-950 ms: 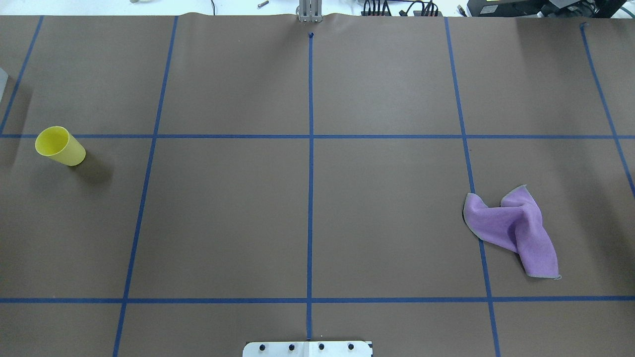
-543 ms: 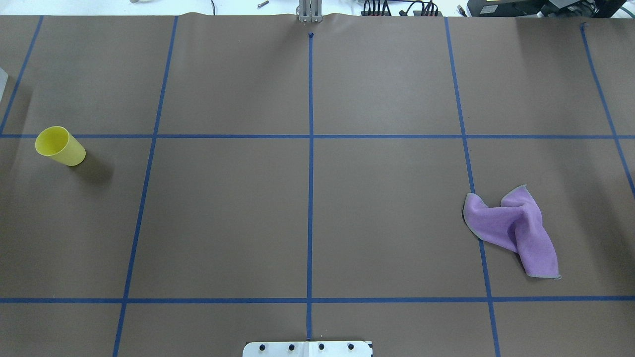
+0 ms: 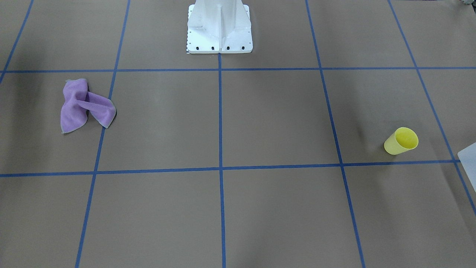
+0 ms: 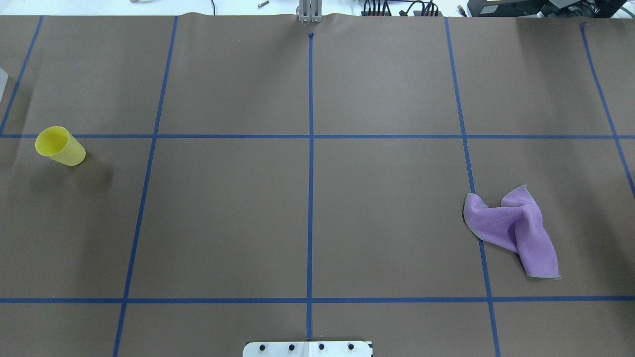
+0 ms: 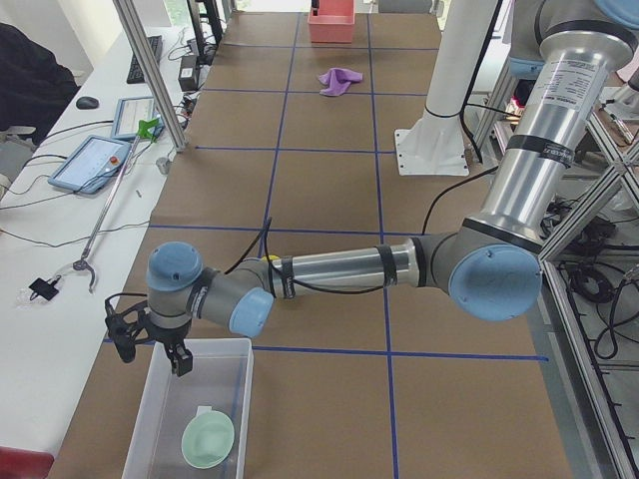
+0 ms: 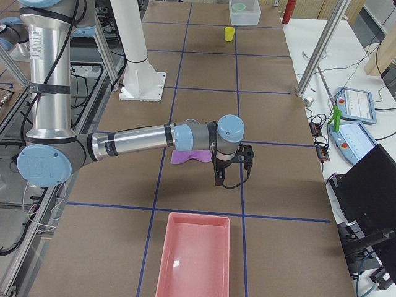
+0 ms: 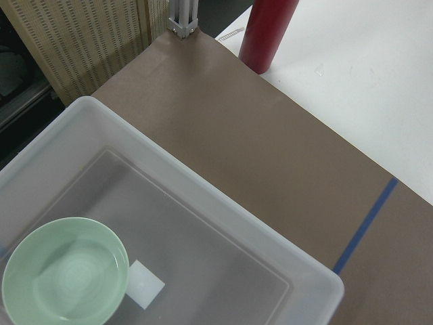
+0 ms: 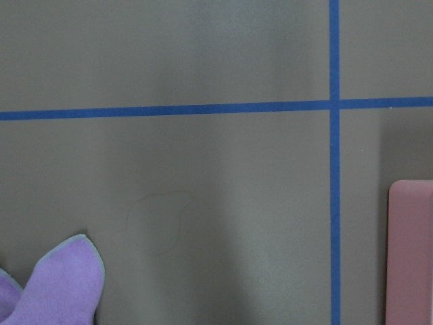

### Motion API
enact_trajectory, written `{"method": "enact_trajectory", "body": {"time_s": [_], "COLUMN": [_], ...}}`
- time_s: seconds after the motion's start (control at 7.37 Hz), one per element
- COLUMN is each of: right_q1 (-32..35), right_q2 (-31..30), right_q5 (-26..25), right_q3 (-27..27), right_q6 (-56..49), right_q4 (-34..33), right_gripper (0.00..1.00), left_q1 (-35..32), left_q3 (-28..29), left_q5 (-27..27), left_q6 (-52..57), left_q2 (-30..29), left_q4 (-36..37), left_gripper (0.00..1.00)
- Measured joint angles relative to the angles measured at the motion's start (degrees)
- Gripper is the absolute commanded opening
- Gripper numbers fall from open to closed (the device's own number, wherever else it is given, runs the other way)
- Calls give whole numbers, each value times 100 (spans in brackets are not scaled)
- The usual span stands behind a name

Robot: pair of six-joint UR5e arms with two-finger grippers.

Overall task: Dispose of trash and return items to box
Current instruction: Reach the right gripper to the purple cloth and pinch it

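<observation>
While the left hand (image 5: 152, 351) hangs over one corner of the clear box (image 5: 244, 399) at the left end of the desk (image 4: 228, 218), its fingers point down. I cannot tell if they are apart or together, because only the side view shows them. Inside the box lies a green bowl (image 5: 208, 440), mouth up, next to a small white label on the bottom. A red cylinder (image 7: 269, 30) stands past the box, at the edge of the brown paper. The yellow cup (image 4: 59, 146) stands upright on the left part of the desk, close to a blue tape line (image 4: 228, 136) and apart from the box. The right hand (image 6: 232, 168) hovers high above the desk, well clear of the purple cloth (image 4: 513, 228), between the cloth and the pink bin (image 6: 195, 253). Whether this hand is open or closed I also cannot tell. The cloth lies crumpled across another blue line on the right part of the desk, well apart from the cup.
</observation>
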Motion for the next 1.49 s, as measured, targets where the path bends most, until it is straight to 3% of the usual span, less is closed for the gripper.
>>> {"method": "enact_trajectory", "body": {"time_s": [0.27,0.81,1.36,1.49], "right_q1": [-567,-2166,-2979,-3122], "right_q2": [-14,-66,10,20], "right_q5": [-18,-412,-750,-771], "right_q3": [17,-18,-38,-53], "right_q6": [611,4100,5151,5211], "right_q4": [334,2491,2856,2861], "right_gripper": [100,100,100,73], "left_q1": [220,551,650,660], "left_q3": [-873,-1206,-1377,-1395], "left_q5": [12,9,-37,-22], "left_q6": [114,84,123,126], "left_q2": [154,191,216,223], "left_q4": [683,793,754,756], "left_gripper": [99,99,98,98]}}
